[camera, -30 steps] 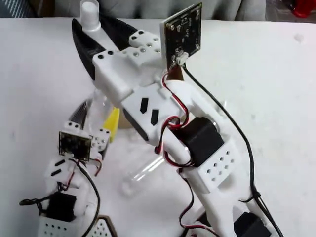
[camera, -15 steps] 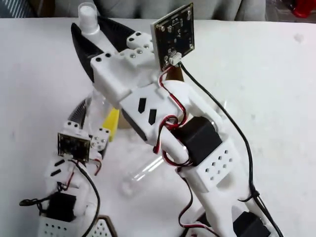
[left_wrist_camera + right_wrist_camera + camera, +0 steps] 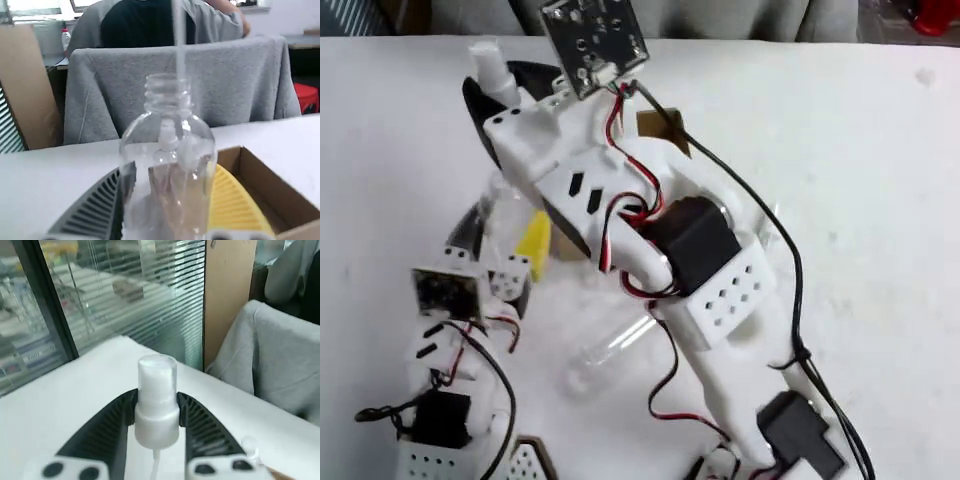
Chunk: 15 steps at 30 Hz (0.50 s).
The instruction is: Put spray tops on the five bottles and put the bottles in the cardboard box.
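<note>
The right tool (image 3: pixel 156 396) squeezes the spray top (image 3: pixel 157 375) and has swung over and tipped. Its thin tube (image 3: pixel 178 40) seems to reach into the neck of the bottle (image 3: pixel 167 150), so pushing down comes next. The left tool (image 3: pixel 172 172) grips that bottle just beside the cardboard box (image 3: pixel 260 175) wall. The arms crowd close, so there is little room.

My high camera looks steeply down on the table (image 3: pixel 880 150); wrist cameras sit close behind their jaws, facing level; high and right wrist share the spray top (image 3: pixel 157 400).
</note>
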Available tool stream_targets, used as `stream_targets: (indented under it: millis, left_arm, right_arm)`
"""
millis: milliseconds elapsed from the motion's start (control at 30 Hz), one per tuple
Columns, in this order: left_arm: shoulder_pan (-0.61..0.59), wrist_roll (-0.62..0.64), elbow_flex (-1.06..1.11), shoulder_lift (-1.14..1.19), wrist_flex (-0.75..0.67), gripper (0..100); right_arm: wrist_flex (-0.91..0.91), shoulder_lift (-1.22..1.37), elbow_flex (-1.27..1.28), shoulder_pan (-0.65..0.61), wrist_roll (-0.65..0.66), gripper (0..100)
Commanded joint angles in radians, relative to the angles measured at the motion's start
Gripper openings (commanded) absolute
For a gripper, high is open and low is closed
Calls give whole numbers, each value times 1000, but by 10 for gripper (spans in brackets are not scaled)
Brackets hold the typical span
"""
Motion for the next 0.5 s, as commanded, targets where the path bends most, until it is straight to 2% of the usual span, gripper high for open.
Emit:
stream_targets:
  millis: [0,300,467]
  left_arm:
    - [-56,120,-91,-19,-40,20]
    - [-53,132,-91,-19,-40,20]
    - [-53,132,-89,-19,-40,20]
  right_arm:
    - [120,51,-166,-4,15,17]
    - [321,206,-417,-68,15,28]
    - [355,232,-433,-97,15,153]
